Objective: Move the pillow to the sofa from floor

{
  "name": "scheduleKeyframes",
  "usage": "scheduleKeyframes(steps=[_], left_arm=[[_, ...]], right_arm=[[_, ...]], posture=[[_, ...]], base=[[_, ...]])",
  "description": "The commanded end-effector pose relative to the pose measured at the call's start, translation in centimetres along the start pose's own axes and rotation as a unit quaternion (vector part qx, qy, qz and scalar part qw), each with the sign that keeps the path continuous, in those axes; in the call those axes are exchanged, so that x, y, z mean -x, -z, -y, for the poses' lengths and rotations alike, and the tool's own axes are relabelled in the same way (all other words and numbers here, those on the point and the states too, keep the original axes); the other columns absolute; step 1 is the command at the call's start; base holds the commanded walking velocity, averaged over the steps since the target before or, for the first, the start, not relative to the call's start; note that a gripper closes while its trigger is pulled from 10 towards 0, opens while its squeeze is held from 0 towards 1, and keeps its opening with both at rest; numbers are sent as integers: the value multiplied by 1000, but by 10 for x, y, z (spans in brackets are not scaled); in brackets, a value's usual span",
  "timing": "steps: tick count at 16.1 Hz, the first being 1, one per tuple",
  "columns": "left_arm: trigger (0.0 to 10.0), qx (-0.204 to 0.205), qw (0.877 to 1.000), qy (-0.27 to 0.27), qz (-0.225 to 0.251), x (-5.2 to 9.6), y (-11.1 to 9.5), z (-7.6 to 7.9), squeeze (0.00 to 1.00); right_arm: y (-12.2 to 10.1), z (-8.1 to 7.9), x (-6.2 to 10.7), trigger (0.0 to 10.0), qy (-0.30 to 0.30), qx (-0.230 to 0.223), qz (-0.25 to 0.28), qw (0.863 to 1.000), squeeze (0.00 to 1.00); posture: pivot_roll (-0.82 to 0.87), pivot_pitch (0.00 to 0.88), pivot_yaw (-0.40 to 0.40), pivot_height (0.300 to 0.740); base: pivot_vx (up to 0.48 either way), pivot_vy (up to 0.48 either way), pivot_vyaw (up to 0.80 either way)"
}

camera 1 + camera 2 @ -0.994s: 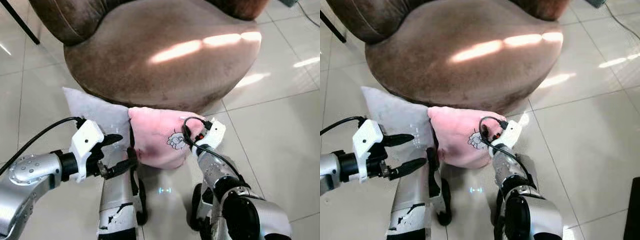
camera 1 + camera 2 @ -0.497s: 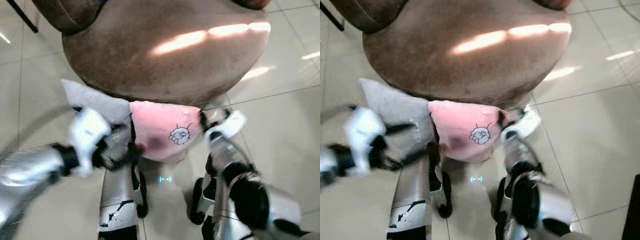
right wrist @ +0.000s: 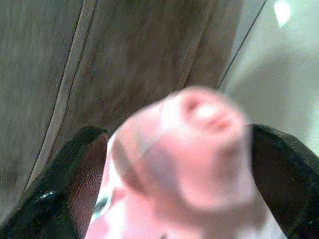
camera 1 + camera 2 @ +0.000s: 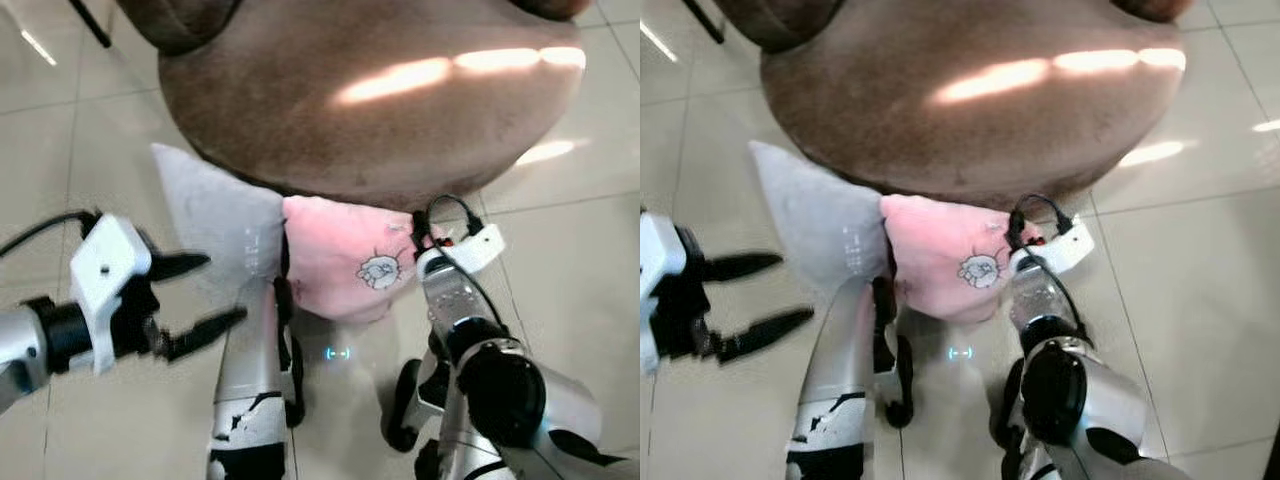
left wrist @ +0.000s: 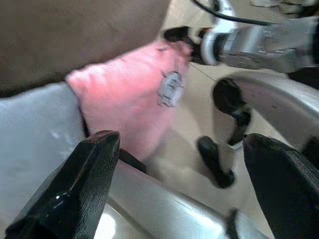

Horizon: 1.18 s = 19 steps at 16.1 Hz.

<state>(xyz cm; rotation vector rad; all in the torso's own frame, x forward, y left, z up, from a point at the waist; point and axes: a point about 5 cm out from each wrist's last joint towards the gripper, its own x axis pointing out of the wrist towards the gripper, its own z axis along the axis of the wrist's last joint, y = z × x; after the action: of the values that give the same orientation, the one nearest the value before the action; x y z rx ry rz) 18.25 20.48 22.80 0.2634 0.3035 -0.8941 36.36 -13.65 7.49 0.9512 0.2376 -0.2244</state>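
Left end effector (image 4: pixel 200 295): fingers spread apart, nothing between them, hanging over the tiled floor (image 4: pixel 570 260) just beside the pillow's grey half. Pillow (image 4: pixel 335 255): grey and pink, with a small cartoon print, lying at the foot of the brown sofa (image 4: pixel 370 90) and touching its front edge, across the robot's silver legs. Right end effector (image 3: pixel 174 164): fingers open around the pillow's pink corner, close against the sofa base.
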Motion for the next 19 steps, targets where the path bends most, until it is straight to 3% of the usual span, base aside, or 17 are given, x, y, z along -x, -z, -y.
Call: scheduleKeyframes(steps=[1, 4, 5, 6, 7, 10, 15, 19], left_arm=[[10000, -2, 1000, 23, -7, 3, 0, 10, 0], [10000, 6, 1000, 23, -13, 6, 3, 14, 0], [10000, 7, 1000, 26, -16, 6, 4, 16, 0], [10000, 9, 999, 28, -17, 6, 5, 17, 0], [10000, 10, 999, 30, -18, 5, 6, 18, 0], [10000, 2, 999, 30, -14, 0, 9, 21, 0], [10000, -22, 1000, -8, -2, -9, 14, 16, 0], [10000, -34, 998, -56, -17, -23, 36, 14, 0]], right_arm=[[14, 6, 4, 10000, 7, -7, -20, 1000, 0], [25, 4, 7, 10000, -5, -12, -34, 999, 0], [29, 4, 8, 7020, -6, 3, -44, 999, 0], [30, 5, 8, 2471, -3, 5, -47, 999, 0], [30, 7, 9, 0, 0, 6, -49, 999, 0], [33, 12, 10, 0, 4, 34, -57, 998, 0], [32, 17, 11, 0, 9, 33, -55, 998, 0], [33, 17, 12, 0, 6, 36, -57, 998, 0]], posture=[[565, 419, 93, 526], [564, 419, 90, 526], [559, 419, 93, 526], [557, 420, 93, 526], [553, 423, 95, 526], [535, 417, 106, 526], [530, 415, 111, 526], [528, 416, 111, 526]], base=[[0, 0, 0], [0, 0, 0], [0, 0, 0], [0, 0, 0], [0, 0, 0], [0, 0, 0], [0, 0, 0], [0, 0, 0]])
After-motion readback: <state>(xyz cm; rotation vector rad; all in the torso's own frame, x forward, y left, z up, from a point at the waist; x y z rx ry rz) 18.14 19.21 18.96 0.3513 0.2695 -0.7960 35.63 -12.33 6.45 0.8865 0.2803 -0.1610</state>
